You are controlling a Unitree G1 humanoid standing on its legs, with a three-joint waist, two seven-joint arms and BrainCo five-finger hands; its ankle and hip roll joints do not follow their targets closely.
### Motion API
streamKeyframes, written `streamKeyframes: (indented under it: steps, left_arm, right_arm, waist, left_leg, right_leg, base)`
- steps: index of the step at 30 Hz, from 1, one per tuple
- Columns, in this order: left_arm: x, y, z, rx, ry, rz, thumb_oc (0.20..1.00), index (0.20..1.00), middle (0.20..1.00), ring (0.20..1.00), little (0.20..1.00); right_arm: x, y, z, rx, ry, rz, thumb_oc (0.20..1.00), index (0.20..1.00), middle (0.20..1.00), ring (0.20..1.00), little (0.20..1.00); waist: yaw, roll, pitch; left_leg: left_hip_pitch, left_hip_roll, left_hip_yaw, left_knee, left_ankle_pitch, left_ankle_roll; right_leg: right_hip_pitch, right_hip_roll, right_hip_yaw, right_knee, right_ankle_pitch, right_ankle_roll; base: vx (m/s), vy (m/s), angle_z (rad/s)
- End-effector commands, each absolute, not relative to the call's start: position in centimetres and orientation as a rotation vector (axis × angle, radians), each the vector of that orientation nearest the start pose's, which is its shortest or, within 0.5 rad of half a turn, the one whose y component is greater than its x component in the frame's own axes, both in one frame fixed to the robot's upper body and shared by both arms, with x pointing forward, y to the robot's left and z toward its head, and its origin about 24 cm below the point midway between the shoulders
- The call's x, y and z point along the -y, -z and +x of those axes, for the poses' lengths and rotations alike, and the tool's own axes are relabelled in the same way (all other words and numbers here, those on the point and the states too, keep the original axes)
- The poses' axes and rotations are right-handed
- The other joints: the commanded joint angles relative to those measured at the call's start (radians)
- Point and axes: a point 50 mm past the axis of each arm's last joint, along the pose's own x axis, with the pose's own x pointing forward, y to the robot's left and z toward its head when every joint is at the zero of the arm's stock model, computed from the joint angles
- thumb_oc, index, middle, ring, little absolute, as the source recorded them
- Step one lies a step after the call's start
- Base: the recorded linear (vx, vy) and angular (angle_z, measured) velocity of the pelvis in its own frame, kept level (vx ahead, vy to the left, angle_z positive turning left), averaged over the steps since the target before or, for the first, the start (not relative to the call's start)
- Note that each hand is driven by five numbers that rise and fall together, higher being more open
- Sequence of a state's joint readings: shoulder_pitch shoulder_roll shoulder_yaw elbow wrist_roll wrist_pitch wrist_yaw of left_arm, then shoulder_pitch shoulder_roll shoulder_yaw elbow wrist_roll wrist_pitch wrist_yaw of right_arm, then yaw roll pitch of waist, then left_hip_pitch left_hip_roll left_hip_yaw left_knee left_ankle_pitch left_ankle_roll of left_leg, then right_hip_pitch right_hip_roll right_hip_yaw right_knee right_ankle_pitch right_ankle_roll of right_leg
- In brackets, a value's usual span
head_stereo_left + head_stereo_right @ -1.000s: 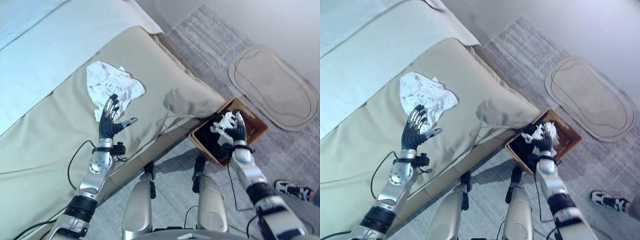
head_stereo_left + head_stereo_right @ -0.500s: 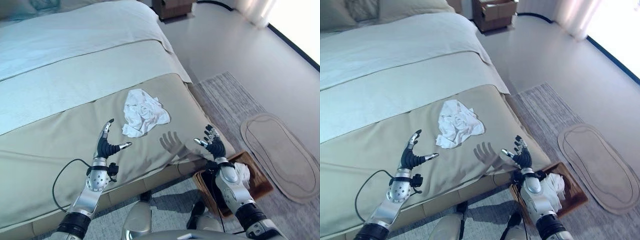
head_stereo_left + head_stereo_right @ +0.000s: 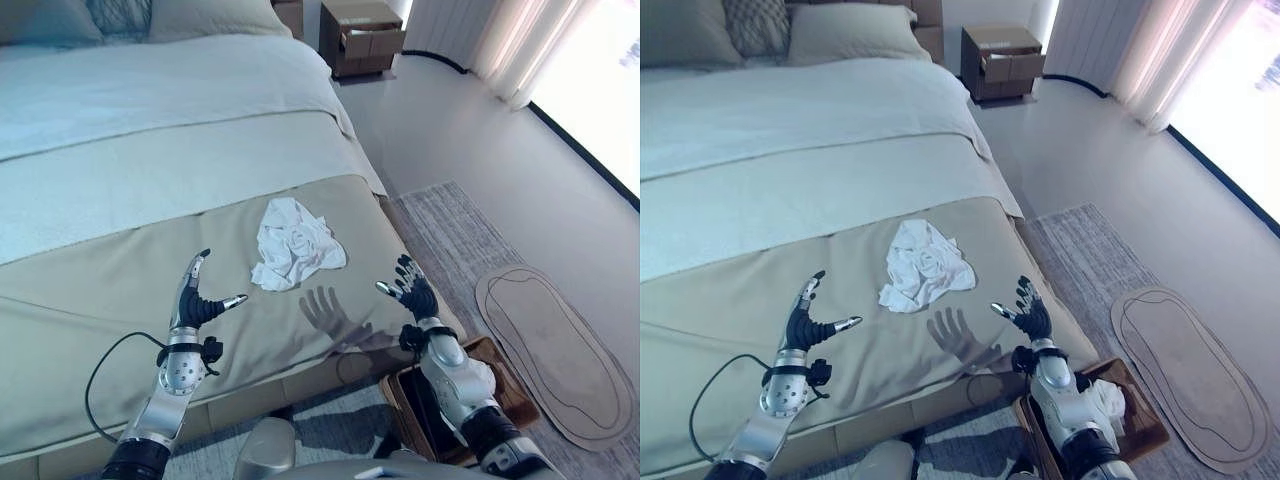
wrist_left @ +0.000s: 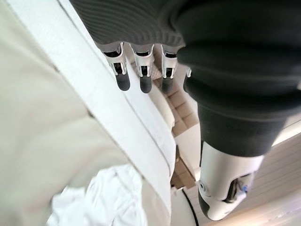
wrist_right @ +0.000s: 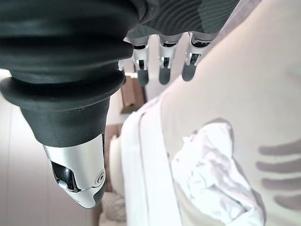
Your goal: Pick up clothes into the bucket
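Observation:
A crumpled white garment (image 3: 296,245) lies on the beige cover of the bed (image 3: 120,290), near its foot end. My left hand (image 3: 190,303) hovers open over the bed to the left of the garment, fingers spread and empty. My right hand (image 3: 411,291) is raised open at the bed's corner, to the right of the garment, also empty. The brown bucket (image 3: 1140,432) sits on the floor below my right arm, with dark and white clothes (image 3: 1108,396) inside. The garment also shows past my fingers (image 5: 162,70) in the right wrist view as white cloth (image 5: 214,176).
A grey rug (image 3: 450,215) lies beside the bed with a beige oval mat (image 3: 545,345) on it. A wooden nightstand (image 3: 362,35) stands at the far wall. Pillows (image 3: 855,30) rest at the head of the bed. Bare floor stretches to the right.
The camera has tilted up, showing more of the bed and room. My right hand has come up from the bucket to the bed's corner, open. My left hand stays open left of the garment.

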State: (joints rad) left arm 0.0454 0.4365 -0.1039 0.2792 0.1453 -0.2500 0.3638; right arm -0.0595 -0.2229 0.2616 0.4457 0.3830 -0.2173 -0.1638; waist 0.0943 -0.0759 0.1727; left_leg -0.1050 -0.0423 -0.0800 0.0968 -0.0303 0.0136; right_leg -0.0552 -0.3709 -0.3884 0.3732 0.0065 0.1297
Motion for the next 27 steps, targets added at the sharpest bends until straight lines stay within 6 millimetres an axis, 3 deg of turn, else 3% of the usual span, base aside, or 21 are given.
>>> streamKeyframes:
  steps: [1, 2, 3, 5, 6, 8, 9, 11, 17, 20, 21, 22, 27]
  left_arm:
    - [-24.4, -3.9, 24.1, 0.127, -0.202, 0.682, 1.0, 1.0, 1.0, 1.0, 1.0]
    - [-24.3, -4.2, 24.4, 0.142, -0.193, 0.704, 1.0, 1.0, 1.0, 1.0, 1.0]
    - [-24.3, -4.2, 24.4, 0.142, -0.193, 0.704, 1.0, 1.0, 1.0, 1.0, 1.0]
    - [-24.3, -4.5, 24.7, 0.156, -0.186, 0.718, 1.0, 1.0, 1.0, 1.0, 1.0]
    - [-24.6, -4.6, 24.8, 0.154, -0.19, 0.717, 1.0, 1.0, 1.0, 1.0, 1.0]
    - [-24.7, -4.5, 24.7, 0.147, -0.191, 0.72, 1.0, 1.0, 1.0, 1.0, 1.0]
    - [-24.6, -4.1, 24.6, 0.13, -0.177, 0.732, 1.0, 1.0, 1.0, 1.0, 1.0]
    - [-24.5, -3.8, 24.6, 0.118, -0.17, 0.741, 1.0, 1.0, 1.0, 1.0, 1.0]
    - [-24.4, -4.3, 26.0, 0.135, -0.133, 0.851, 1.0, 1.0, 1.0, 1.0, 1.0]
    - [-23.9, -5.3, 28.2, 0.174, -0.127, 0.958, 1.0, 1.0, 1.0, 1.0, 1.0]
    - [-23.5, -6.0, 29.0, 0.206, -0.128, 0.961, 1.0, 1.0, 1.0, 1.0, 1.0]
    - [-23.6, -7.1, 30.5, 0.23, -0.158, 1.026, 1.0, 1.0, 1.0, 1.0, 1.0]
    - [-25.0, -10.2, 32.3, 0.312, -0.26, 1.198, 1.0, 1.0, 1.0, 1.0, 1.0]
  right_arm:
    - [16.4, 0.1, 25.8, -0.083, 0.031, 0.094, 1.0, 1.0, 1.0, 1.0, 1.0]
    - [16.9, 0.6, 25.3, -0.099, 0.038, 0.097, 1.0, 1.0, 1.0, 1.0, 1.0]
    - [16.9, 0.6, 25.3, -0.099, 0.038, 0.097, 1.0, 1.0, 1.0, 1.0, 1.0]
    - [17.8, 0.8, 24.6, -0.104, 0.045, 0.081, 1.0, 1.0, 1.0, 1.0, 1.0]
    - [19.3, 1.2, 24.0, -0.122, 0.09, 0.056, 1.0, 1.0, 1.0, 1.0, 1.0]
    - [19.8, 1.6, 23.5, -0.137, 0.112, 0.06, 1.0, 1.0, 1.0, 1.0, 1.0]
    - [21.0, 3.0, 22.0, -0.197, 0.18, 0.081, 1.0, 1.0, 1.0, 1.0, 1.0]
    - [21.5, 3.5, 21.5, -0.217, 0.204, 0.082, 1.0, 1.0, 1.0, 1.0, 1.0]
    - [23.3, 3.2, 20.8, -0.203, 0.261, 0.082, 1.0, 1.0, 1.0, 1.0, 1.0]
    - [23.6, 1.8, 22.1, -0.14, 0.244, 0.066, 1.0, 1.0, 1.0, 1.0, 1.0]
    - [23.6, 1.3, 22.7, -0.116, 0.247, 0.066, 1.0, 1.0, 1.0, 1.0, 1.0]
    - [23.6, -0.2, 23.8, -0.05, 0.248, 0.068, 1.0, 1.0, 1.0, 1.0, 1.0]
    - [23.0, -2.1, 25.0, 0.042, 0.228, 0.087, 1.0, 1.0, 1.0, 1.0, 1.0]
  waist:
    - [-0.022, 0.007, 0.021]
    - [-0.035, 0.009, 0.023]
    - [-0.034, 0.01, 0.022]
    - [-0.056, 0.004, 0.021]
    - [-0.074, -0.013, 0.026]
    - [-0.077, -0.021, 0.027]
    - [-0.084, -0.038, 0.019]
    - [-0.089, -0.04, 0.018]
    - [-0.126, -0.04, 0.036]
    - [-0.16, -0.039, 0.09]
    - [-0.169, -0.036, 0.102]
    - [-0.18, -0.03, 0.13]
    - [-0.2, -0.04, 0.161]
  left_leg:
    - [0.061, -0.009, -0.004, -0.002, -0.033, 0.037]
    - [0.067, -0.006, -0.016, 0.004, -0.041, 0.039]
    - [0.067, -0.005, -0.016, 0.006, -0.043, 0.038]
    - [0.07, 0.005, -0.038, 0.003, -0.048, 0.03]
    - [0.062, 0.001, -0.055, 0.007, -0.053, 0.019]
    - [0.062, 0.0, -0.059, 0.008, -0.059, 0.012]
    - [0.054, -0.002, -0.068, 0.017, -0.065, -0.001]
    - [0.051, 0.005, -0.07, 0.016, -0.064, -0.007]
    - [-0.012, 0.069, -0.071, 0.04, -0.051, -0.056]
    - [-0.134, 0.104, -0.022, 0.22, -0.083, -0.087]
    - [-0.168, 0.126, 0.0, 0.222, -0.069, -0.095]
    - [-0.231, 0.165, 0.046, 0.17, -0.002, -0.101]
    - [-0.306, 0.162, 0.101, 0.163, 0.007, -0.085]
  right_leg:
    - [-0.08, -0.01, 0.219, 0.111, 0.229, 0.077]
    - [-0.102, 0.03, 0.244, 0.105, 0.186, 0.065]
    - [-0.102, 0.031, 0.243, 0.106, 0.183, 0.064]
    - [-0.117, 0.117, 0.267, 0.024, 0.071, 0.044]
    - [-0.13, 0.177, 0.284, -0.089, 0.026, 0.043]
    - [-0.124, 0.191, 0.262, -0.148, 0.033, 0.04]
    - [-0.085, 0.196, 0.258, -0.212, 0.024, 0.048]
    - [-0.073, 0.209, 0.26, -0.228, 0.023, 0.042]
    - [-0.083, 0.238, 0.242, -0.273, 0.019, 0.022]
    - [-0.116, 0.23, 0.217, -0.25, 0.013, 0.008]
    - [-0.127, 0.229, 0.211, -0.249, 0.011, 0.009]
    - [-0.163, 0.22, 0.203, -0.25, 0.022, 0.017]
    - [-0.329, 0.198, 0.23, -0.188, 0.037, 0.017]
  base:
    - [0.07, 0.108, 0.64]
    - [0.04, 0.013, 0.41]
    - [0.08, -0.015, 0.4]
    - [0.1, -0.102, 0.19]
    - [0.1, -0.115, 0.15]
    - [0.11, -0.132, 0.24]
    - [0.12, -0.138, 0.22]
    - [0.07, -0.127, 0.29]
    - [0.0, -0.157, 0.18]
    - [-0.14, -0.081, 0.19]
    - [-0.3, 0.046, 0.28]
    - [-0.23, 0.061, 0.25]
    - [-0.15, 0.104, -0.11]
